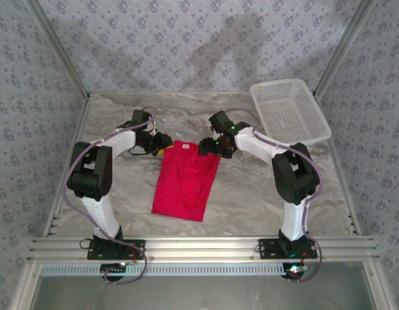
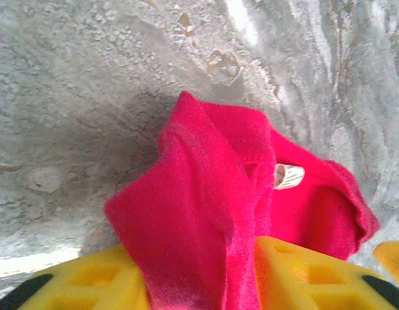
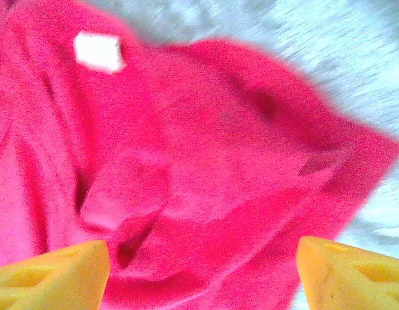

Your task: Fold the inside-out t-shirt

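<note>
The inside-out t-shirt [image 1: 186, 181] lies as a narrow red strip on the marble table, its collar end at the far side between both grippers. My left gripper [image 1: 162, 143] is at the strip's far left corner. In the left wrist view a thick bunch of red cloth [image 2: 212, 194] rises between the yellow fingers [image 2: 303, 271], which stand part open around it, and the white neck tag [image 2: 288, 175] shows beyond. My right gripper [image 1: 209, 147] hovers at the far right corner. Its jaws [image 3: 203, 271] stand wide apart above rumpled cloth [image 3: 206, 168], with the tag [image 3: 97, 51] at the upper left.
A white mesh basket [image 1: 290, 111] sits at the back right corner of the table [image 1: 251, 194]. Patterned walls and metal rails close in the table on three sides. Bare marble lies on both sides of the shirt.
</note>
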